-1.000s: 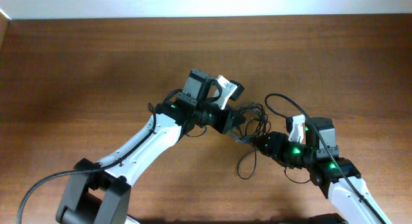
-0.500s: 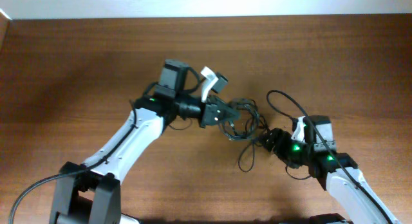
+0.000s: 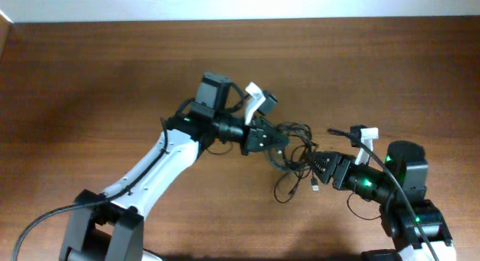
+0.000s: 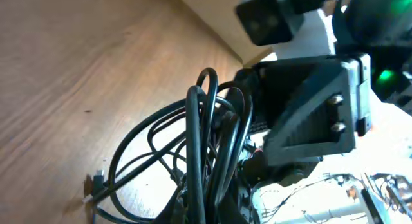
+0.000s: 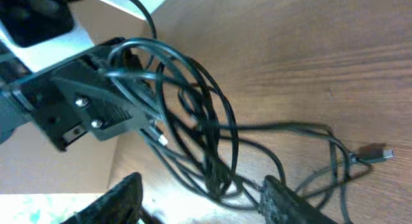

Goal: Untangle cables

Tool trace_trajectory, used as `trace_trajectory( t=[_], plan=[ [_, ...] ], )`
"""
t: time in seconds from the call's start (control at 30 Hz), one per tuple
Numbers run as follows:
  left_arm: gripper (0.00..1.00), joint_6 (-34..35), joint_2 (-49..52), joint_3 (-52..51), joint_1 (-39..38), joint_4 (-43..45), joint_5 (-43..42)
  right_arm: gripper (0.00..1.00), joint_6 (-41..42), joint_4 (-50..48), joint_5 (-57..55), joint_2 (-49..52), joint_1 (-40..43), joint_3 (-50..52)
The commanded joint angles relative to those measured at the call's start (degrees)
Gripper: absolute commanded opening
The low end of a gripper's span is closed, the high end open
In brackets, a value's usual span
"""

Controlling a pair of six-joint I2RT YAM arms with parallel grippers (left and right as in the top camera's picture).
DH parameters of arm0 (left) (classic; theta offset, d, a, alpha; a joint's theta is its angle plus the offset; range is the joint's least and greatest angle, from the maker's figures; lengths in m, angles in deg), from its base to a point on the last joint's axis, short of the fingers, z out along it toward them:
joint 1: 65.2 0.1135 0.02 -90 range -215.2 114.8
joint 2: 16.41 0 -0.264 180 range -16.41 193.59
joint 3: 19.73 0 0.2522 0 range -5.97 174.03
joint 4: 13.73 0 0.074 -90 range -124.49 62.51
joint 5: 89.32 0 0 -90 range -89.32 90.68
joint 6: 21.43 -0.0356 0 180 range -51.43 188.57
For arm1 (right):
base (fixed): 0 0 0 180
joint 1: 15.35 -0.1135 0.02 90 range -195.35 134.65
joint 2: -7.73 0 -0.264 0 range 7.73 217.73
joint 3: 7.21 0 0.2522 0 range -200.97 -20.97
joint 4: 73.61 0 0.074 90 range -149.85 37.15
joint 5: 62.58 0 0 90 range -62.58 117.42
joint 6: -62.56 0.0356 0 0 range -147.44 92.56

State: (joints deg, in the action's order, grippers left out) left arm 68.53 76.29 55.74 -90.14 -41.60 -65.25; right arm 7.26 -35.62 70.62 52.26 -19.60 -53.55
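The two thin black flexible cables (image 3: 297, 145) are seen as one loose tangle held up above the brown wood-grain table (image 3: 90, 81), a little toward 4 o'clock from the table's middle in the overhead view. At its 9 o'clock side the tangle is clenched by the black two-fingered left gripper (image 3: 277, 139), whose jaws are closed tight on a bundle of strands. In the left wrist view the cables (image 4: 205, 137) are seen standing up from that grip as several overlapping loops. A small plug (image 4: 96, 183) on one cord is seen low at 8 o'clock of those loops.

The black right gripper (image 3: 318, 164) is placed at 4 o'clock of the tangle, just beside it, and is pointed toward 10 o'clock. In the right wrist view its two dark fingers (image 5: 125, 195) are spread apart, released, and strands of the cables (image 5: 212, 130) are passed through the gap between them. Whether any strand is touched by a finger cannot be told. The left gripper (image 5: 138, 114) is seen at 10 o'clock of this view with loops draped around its tip. One cord ending in a small connector (image 5: 375, 151) is hanging above the wood at 4 o'clock.

In the overhead view a slack loop (image 3: 285, 190) is hanging from the tangle toward 6 o'clock.
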Motion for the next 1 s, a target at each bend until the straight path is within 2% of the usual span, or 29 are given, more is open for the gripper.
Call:
trace_trajectory(
  t=[0.0,0.07,0.17,0.23,0.33,0.43,0.47,0.73,0.8,0.83,0.87,0.97],
  plan=[
    [0.0,0.5,-1.77,0.26,-2.91,1.75,2.34,0.53,-0.37,2.49,-3.3,2.58,0.09,-1.09],
    [0.0,4.39,-1.77,0.26,-4.55,4.9,1.4,0.47,0.39,4.39,-9.75,5.57,0.09,-1.09],
    [0.0,4.55,-1.77,0.26,-6.56,10.29,-9.2,0.44,2.23,4.37,-16.57,10.51,0.11,-1.09],
    [0.0,4.52,-1.77,0.26,-6.78,14.12,-19.15,0.43,2.84,4.35,-20.52,13.84,0.11,-1.09],
    [0.0,4.55,-1.79,0.26,-6.12,16.48,-24.09,0.43,3.69,4.37,-23.93,17.81,0.11,-1.09],
    [0.0,7.34,-2.23,0.26,-1.9,16.44,-24.26,0.43,3.67,6.03,-28.24,18.75,0.15,-1.09],
    [0.0,7.52,-3.19,0.26,1.53,16.46,-24.26,0.43,3.72,6.45,-29.81,18.73,0.15,-1.09],
    [0.0,7.5,-3.39,0.26,11.98,14.71,-24.02,0.44,5.18,6.6,-32.68,18.73,0.26,-1.16],
    [0.0,7.5,-3.39,0.24,11.67,12.79,-20.28,0.43,5.18,5.35,-29.9,18.73,0.24,-1.18],
    [0.0,7.5,-3.39,0.24,10.95,10.49,-16.44,0.39,5.16,4.26,-27.04,18.73,0.24,-1.18],
    [0.0,7.5,-3.39,0.24,9.6,7.76,-11.89,0.39,5.16,3.39,-23.61,18.73,0.24,-1.18],
    [0.0,5.29,-3.39,0.24,4.9,5.16,-5.33,0.39,5.14,3.19,-16.72,18.73,0.15,-1.18]
  ],
)
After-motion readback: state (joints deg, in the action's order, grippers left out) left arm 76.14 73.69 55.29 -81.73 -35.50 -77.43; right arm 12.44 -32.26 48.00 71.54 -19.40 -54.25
